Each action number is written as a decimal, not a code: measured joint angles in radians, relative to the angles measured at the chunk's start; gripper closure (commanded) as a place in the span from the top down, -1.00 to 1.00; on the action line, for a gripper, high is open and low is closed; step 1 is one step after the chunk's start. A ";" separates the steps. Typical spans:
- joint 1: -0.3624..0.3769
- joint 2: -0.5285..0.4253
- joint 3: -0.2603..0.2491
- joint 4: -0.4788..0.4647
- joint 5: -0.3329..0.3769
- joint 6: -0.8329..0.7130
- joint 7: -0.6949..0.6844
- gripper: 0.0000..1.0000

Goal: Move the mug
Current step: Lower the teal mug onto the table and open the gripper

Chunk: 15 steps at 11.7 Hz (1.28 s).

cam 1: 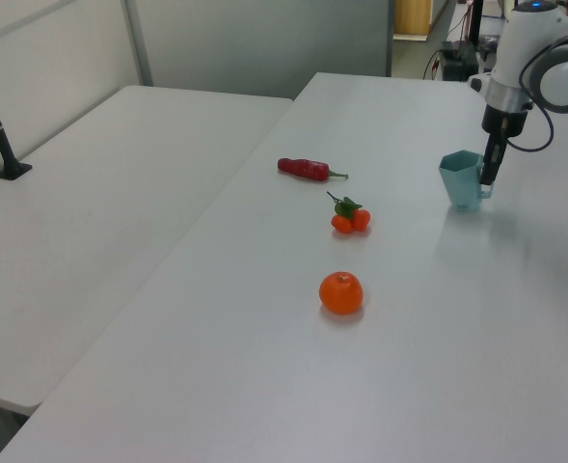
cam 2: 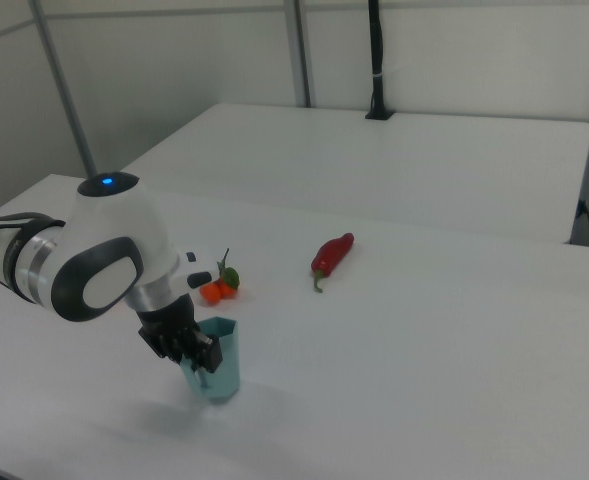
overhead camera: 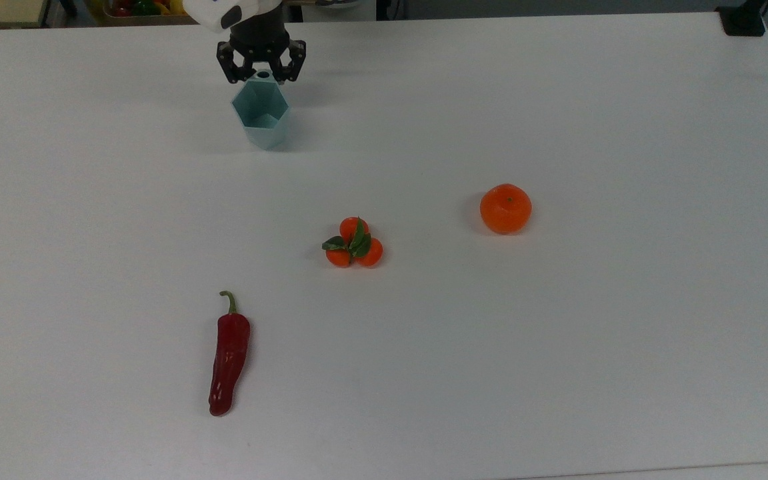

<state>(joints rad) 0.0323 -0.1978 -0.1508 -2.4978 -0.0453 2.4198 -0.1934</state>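
My gripper (overhead camera: 261, 72) is pinched on the mug (overhead camera: 261, 120) at its handle side, near the far edge of the white table (overhead camera: 557, 333) in the top view. The mug stands upright with its six-sided mouth open to the camera, and in the left view its base (cam 1: 465, 203) looks to be on the table surface or just above it; I cannot tell which. My fingers (cam 1: 493, 166) come down on the side of the rim away from the other things.

Going left to right in the top view: a red pepper (overhead camera: 228, 357) lies lengthwise near the front, its green stem pointing toward the far edge. The mug is well apart from it, farther back. Next is a small bunch of three little oranges with green leaves (overhead camera: 353, 243), about mid-table. To the top view's right of that, and well apart, sits a single orange (overhead camera: 505, 208). In the far right corner there is a black mount (overhead camera: 743, 19) at the table edge.

In the right view, my white arm (cam 2: 94, 258) bends over the mug (cam 2: 217, 358), with the little oranges (cam 2: 218, 287) just behind it and the pepper (cam 2: 332, 257) farther to the right view's right.
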 measured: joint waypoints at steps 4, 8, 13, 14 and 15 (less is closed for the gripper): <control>-0.002 0.005 -0.027 -0.030 0.000 0.056 -0.020 -0.30; -0.002 0.016 -0.031 -0.032 0.000 0.056 -0.020 0.80; -0.003 0.031 -0.034 -0.033 0.000 0.056 -0.020 1.00; -0.003 0.037 -0.043 -0.033 0.001 0.056 -0.017 1.00; -0.003 0.043 -0.059 -0.033 0.005 0.056 -0.017 1.00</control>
<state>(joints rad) 0.0294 -0.1548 -0.2100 -2.5304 -0.0406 2.4760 -0.2109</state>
